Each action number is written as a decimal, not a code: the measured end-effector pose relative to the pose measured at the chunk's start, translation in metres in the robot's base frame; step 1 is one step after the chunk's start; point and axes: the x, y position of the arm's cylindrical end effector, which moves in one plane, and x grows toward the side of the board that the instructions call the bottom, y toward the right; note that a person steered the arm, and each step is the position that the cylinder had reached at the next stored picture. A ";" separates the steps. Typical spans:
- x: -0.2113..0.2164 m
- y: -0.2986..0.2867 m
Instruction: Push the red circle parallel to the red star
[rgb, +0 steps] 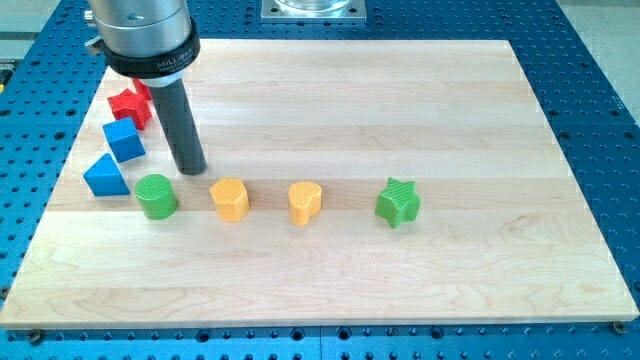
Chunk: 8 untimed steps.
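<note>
A red star (128, 104) lies near the board's upper left edge. The red circle shows just above it, partly hidden behind the arm. My tip (190, 169) rests on the board to the lower right of the red star, just right of a blue cube (124, 140) and above and right of a green circle (156, 196). It touches no block.
A blue triangle (105, 176) sits at the left edge below the blue cube. A yellow hexagon (230, 199), a yellow heart (305, 203) and a green star (398, 203) stand in a row with the green circle across the wooden board (400, 100).
</note>
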 end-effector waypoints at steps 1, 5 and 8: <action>0.005 0.001; -0.144 0.030; -0.191 -0.126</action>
